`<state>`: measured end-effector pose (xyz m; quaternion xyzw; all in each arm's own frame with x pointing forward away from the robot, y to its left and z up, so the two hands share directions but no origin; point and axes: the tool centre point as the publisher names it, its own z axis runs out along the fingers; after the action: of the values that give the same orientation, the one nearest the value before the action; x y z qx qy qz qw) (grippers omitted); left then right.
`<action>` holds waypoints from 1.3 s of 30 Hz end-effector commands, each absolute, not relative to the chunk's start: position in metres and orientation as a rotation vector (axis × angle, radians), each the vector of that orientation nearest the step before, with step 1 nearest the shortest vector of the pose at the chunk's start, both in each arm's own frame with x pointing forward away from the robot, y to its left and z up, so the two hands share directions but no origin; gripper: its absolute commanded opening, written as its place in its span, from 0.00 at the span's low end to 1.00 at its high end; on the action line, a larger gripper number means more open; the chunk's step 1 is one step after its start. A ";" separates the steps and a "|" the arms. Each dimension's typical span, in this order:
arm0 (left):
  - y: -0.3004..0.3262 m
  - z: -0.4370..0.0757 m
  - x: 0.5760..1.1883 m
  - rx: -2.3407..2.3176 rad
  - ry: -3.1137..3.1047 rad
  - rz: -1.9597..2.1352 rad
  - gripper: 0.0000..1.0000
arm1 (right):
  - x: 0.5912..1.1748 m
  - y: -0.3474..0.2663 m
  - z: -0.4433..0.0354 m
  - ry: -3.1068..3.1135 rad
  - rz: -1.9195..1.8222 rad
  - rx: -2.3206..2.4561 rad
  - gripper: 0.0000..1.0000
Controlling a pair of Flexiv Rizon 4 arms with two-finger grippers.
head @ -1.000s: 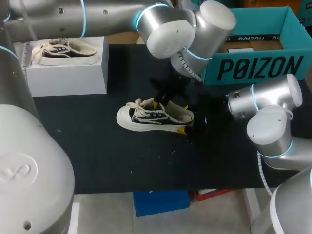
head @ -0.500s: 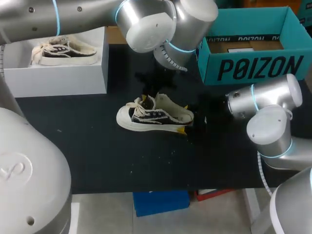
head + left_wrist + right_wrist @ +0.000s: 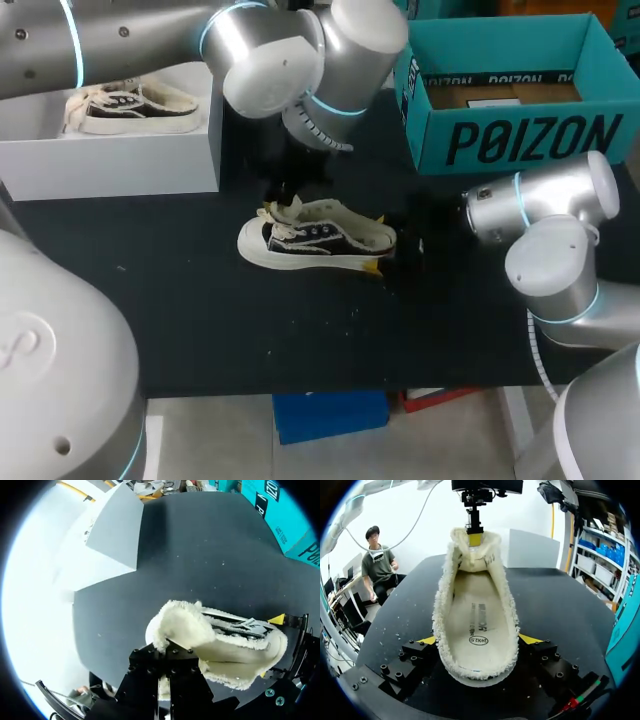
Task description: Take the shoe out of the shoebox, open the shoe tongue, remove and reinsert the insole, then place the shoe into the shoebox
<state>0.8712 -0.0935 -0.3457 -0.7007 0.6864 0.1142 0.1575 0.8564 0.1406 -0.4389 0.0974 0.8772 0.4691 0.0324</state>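
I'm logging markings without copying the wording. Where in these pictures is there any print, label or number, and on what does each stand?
Large dark lettering, plainly legible: front wall of the teal shoebox.
Smaller lettering, legible: dark band inside its back wall.
Dark stamped word and a numbered oval, small but legible: insole of the shoe.

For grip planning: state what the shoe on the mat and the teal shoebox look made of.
Shoe: dark upper looks like canvas; cream lining fleecy, fuzzy at the collar; pale sole probably rubber. Teal shoebox: likely matte cardboard, thin flat walls.
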 end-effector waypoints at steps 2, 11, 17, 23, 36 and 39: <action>-0.079 -0.351 0.872 -2.023 1.962 0.308 0.00 | 0.857 0.141 -0.442 2.702 1.442 0.303 0.00; -0.069 -0.355 0.869 -2.048 1.972 0.295 1.00 | 0.857 0.141 -0.442 2.702 1.442 0.303 0.00; -0.059 -0.353 0.869 -2.069 1.960 0.277 1.00 | 0.857 0.141 -0.442 2.702 1.442 0.303 0.00; -0.053 -0.359 0.864 -2.093 1.970 0.256 1.00 | 0.857 0.141 -0.442 2.702 1.442 0.303 0.00; -0.036 -0.370 0.858 -2.107 1.984 0.176 1.00 | 0.857 0.141 -0.442 2.702 1.442 0.303 0.00; -0.033 -0.374 0.858 -2.101 1.980 0.146 1.00 | 0.857 0.141 -0.442 2.702 1.442 0.303 0.00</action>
<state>0.8618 -0.0435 -0.3652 -0.7213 0.6775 0.0639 0.1288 0.8565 0.1416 -0.4387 0.0976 0.8772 0.4690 0.0328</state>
